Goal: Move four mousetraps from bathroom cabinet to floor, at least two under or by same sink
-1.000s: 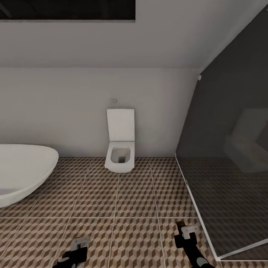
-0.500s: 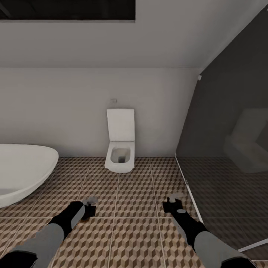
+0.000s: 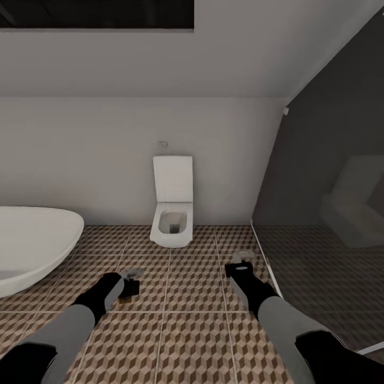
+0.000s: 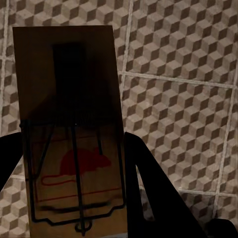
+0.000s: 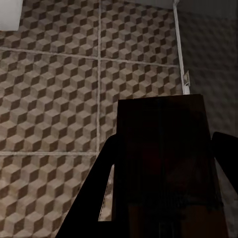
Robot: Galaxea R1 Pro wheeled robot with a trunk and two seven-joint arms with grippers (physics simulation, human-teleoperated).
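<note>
Left wrist view shows our left gripper (image 4: 74, 163) clamped on a mousetrap (image 4: 69, 124) by its long edges above the floor (image 4: 173, 74); the right gripper (image 5: 166, 163) pinches another board (light, stiff, snappy), toilet (image 3: 172, 221) at twelve o'clock.

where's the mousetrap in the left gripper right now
The mousetrap is clamped in the left gripper, held above the bathroom floor, between the bathtub and the toilet.

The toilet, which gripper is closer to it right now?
Right. The right gripper is just short of the toilet, off to its right; the left gripper is farther back, to its left.
</note>
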